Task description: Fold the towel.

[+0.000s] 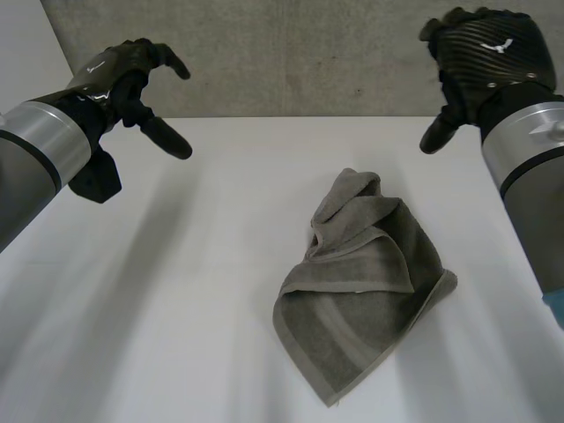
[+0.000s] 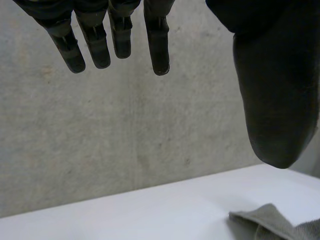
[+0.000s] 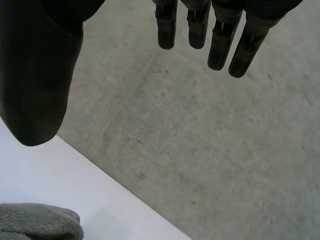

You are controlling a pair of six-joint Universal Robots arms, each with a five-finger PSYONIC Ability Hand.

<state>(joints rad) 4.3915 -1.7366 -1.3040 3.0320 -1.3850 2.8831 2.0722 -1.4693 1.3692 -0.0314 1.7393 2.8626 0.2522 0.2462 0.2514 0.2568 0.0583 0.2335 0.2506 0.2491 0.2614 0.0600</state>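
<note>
A grey-green towel (image 1: 361,291) lies crumpled and partly doubled over on the white table (image 1: 176,308), right of the middle. My left hand (image 1: 132,75) hovers high over the table's far left, fingers relaxed and apart, holding nothing. My right hand (image 1: 480,53) hangs above the far right, also open and empty. Both hands are well clear of the towel. In the left wrist view the straight fingers (image 2: 157,45) and thumb (image 2: 275,100) point at the wall, with a towel corner (image 2: 270,222) below the thumb. The right wrist view has the towel's bunched end (image 3: 37,222) beneath the thumb (image 3: 37,85).
A grey concrete wall (image 1: 291,53) stands right behind the table's far edge. Bare white tabletop stretches to the left of the towel and in front of it.
</note>
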